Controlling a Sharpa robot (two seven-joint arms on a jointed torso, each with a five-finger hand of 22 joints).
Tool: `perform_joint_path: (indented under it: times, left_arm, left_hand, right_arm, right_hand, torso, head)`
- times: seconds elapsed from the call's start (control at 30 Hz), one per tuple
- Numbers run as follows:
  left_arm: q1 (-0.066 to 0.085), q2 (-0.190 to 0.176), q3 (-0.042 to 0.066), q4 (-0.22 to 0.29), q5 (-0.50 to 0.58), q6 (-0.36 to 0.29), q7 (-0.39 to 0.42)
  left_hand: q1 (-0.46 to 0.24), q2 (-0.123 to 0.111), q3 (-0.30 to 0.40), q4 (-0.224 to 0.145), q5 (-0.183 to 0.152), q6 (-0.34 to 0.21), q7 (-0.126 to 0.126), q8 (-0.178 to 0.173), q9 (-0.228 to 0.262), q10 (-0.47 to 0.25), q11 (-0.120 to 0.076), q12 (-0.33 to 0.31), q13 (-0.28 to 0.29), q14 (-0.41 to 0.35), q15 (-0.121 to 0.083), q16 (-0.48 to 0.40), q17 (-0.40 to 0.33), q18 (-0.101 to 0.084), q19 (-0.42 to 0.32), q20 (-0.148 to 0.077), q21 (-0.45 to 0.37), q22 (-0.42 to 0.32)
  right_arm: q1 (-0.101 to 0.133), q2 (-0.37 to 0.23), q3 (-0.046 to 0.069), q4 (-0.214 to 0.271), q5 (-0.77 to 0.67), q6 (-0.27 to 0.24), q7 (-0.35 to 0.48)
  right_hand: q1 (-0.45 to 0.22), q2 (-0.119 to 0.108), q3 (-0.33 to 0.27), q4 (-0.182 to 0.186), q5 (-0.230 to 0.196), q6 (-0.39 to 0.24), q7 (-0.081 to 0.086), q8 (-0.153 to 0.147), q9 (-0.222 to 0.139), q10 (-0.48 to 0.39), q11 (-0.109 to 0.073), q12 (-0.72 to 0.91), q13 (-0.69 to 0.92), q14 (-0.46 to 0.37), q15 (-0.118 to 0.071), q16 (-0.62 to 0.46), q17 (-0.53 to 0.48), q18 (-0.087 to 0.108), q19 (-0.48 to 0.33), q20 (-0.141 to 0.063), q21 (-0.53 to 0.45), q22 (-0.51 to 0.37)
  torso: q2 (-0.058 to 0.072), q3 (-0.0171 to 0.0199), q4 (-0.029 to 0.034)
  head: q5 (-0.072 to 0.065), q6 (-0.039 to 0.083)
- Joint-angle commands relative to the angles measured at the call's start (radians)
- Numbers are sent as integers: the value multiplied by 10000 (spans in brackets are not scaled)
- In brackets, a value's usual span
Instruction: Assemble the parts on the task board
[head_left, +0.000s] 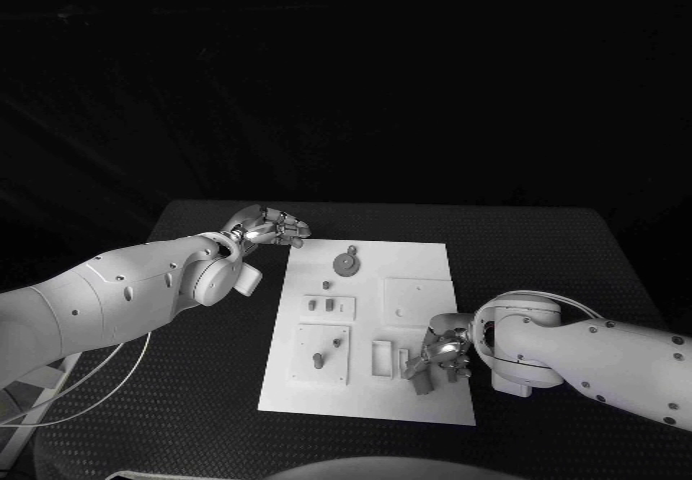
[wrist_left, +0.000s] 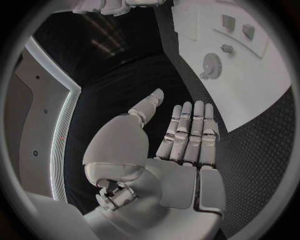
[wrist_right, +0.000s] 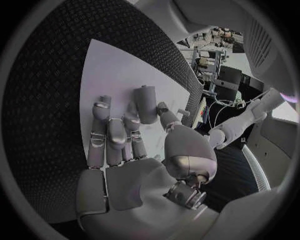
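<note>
The white task board (head_left: 411, 405) lies in the middle of the black table. On it are a round gear-like part (head_left: 348, 262), small pegs and blocks (head_left: 329, 303), and a square plate with pegs (head_left: 323, 352). My right hand (head_left: 444, 355) is low over the board's near right area. Its thumb and a finger (wrist_right: 132, 125) pinch a short grey cylindrical part (wrist_right: 147, 104) against the board (wrist_right: 109, 70). My left hand (head_left: 264, 227) hovers by the board's far left corner. The left hand (wrist_left: 181, 145) has straight fingers and an empty palm, with the gear (wrist_left: 211, 65) beyond it.
A rectangular frame piece (head_left: 382, 358) sits on the board just left of my right hand. Black textured table (head_left: 188, 400) surrounds the board on all sides. My left forearm (head_left: 130, 290) crosses the table's left side.
</note>
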Motion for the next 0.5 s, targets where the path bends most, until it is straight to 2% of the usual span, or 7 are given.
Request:
perform_joint_path:
  times: [0.03, 0.07, 0.13, 0.3, 0.37, 0.5]
  left_arm:
    - [6, -1, 6, 27, 57, 146, 71]
    - [6, -1, 6, 28, 57, 147, 69]
    - [6, -1, 6, 28, 57, 154, 68]
    - [6, -4, 5, 28, 57, 162, 60]
    - [6, -8, 5, 23, 57, 164, 54]
    - [6, -8, 5, 22, 57, 199, 34]
  left_hand:
    - [-74, 10, -42, 2, -10, -52, -14, 64, -12, -43, 2, -3, -13, -10, 49, -46, 12, 105, -7, 45, 59, -17]
    - [-75, 10, -42, 2, -10, -52, -14, 64, -12, -43, 2, -3, -14, -11, 49, -46, 12, 105, -7, 45, 59, -17]
    - [-77, 11, -43, 2, -10, -51, -14, 64, -13, -43, 2, -2, -14, -11, 49, -47, 14, 105, -7, 45, 59, -18]
    - [-83, 13, -43, 4, -10, -50, -14, 65, -13, -42, 2, -2, -14, -10, 50, -49, 16, 105, -7, 45, 60, -19]
    - [-84, 14, -43, 4, -10, -50, -14, 65, -13, -42, 2, -2, -14, -10, 50, -50, 17, 105, -7, 45, 60, -19]
    - [-86, 15, -42, 3, -10, -49, -14, 66, -13, -42, 1, -1, -15, -10, 50, -51, 20, 105, -8, 45, 60, -19]
  right_arm:
    - [-78, -10, -76, -45, -358, -15, -78]
    - [-78, -15, -76, -46, -333, -60, -65]
    - [-78, -34, -76, -31, -178, -198, -58]
    - [-75, -162, -72, 122, 492, -482, 31]
    - [-60, -236, -68, 225, 732, -653, 53]
    - [180, -306, -32, 345, 1267, -857, 103]
  right_hand:
    - [1082, 173, 1037, 103, -5, 209, 65, -121, -36, 24, 37, 45, -55, 66, -2, 6, -31, 370, 23, 56, 10, 164]
    - [959, 52, 1519, 165, 7, 254, 99, -160, -43, 57, 67, 59, -91, 93, 19, 6, -48, 370, 70, 166, 16, 165]
    - [785, 100, 1847, 103, 1, 312, 105, -180, -31, 84, 61, 89, -119, 126, 23, 16, -40, 375, 104, 206, 43, 184]
    - [190, 211, 2151, 245, -7, 423, 81, -207, 3, 153, 48, 125, -185, 202, 9, 40, 0, 375, 156, 228, 80, 191]
    - [-117, 135, 2177, 391, -9, 440, 73, -236, -8, 162, 46, 108, -221, 183, 4, 26, -56, 375, 153, 230, 74, 185]
    - [-287, 153, 2360, 403, -5, 525, 50, -252, -19, 219, 16, 109, -271, 220, -19, 30, -48, 375, 178, 193, 92, 189]
  torso:
    - [4, 3, -2]
    - [4, 3, -2]
    - [4, 3, -2]
    - [3, 0, -1]
    - [3, 0, -1]
    - [2, 3, -3]
  head:
    - [3, -8]
    - [3, -8]
    - [3, -8]
    - [10, -17]
    - [10, -17]
    - [17, -11]
